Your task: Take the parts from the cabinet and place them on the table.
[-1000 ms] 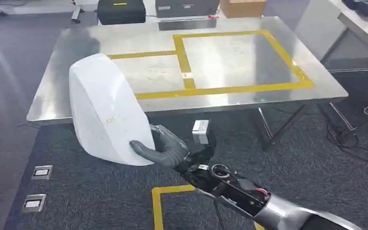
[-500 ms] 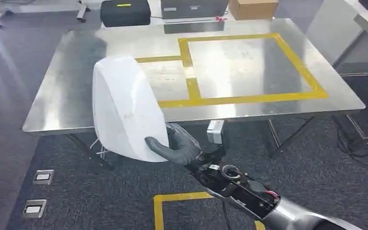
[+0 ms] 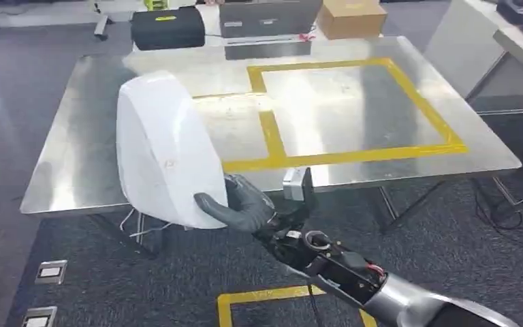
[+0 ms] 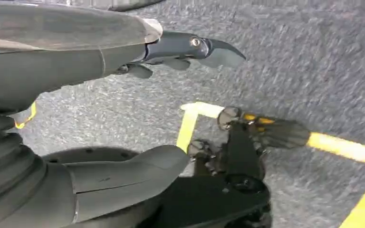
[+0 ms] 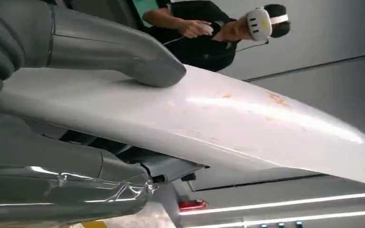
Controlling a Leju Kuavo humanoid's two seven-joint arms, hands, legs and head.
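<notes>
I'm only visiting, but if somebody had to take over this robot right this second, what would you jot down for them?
Right hand: grips the lower edge of the white shell part, held upright in the air in front of the steel table.
Left hand: hangs over the carpet, holding nothing, fingers apart.
Done: the part is out of the cabinet and brought up to the table.
Left: set it down on the table, probably inside the yellow tape outline, then let go. I can't tell whether more parts wait in the cabinet.

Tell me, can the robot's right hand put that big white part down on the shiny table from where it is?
Probably yes. The right hand holds the white part just before the table edge, and the steel ahead is bare.
</notes>
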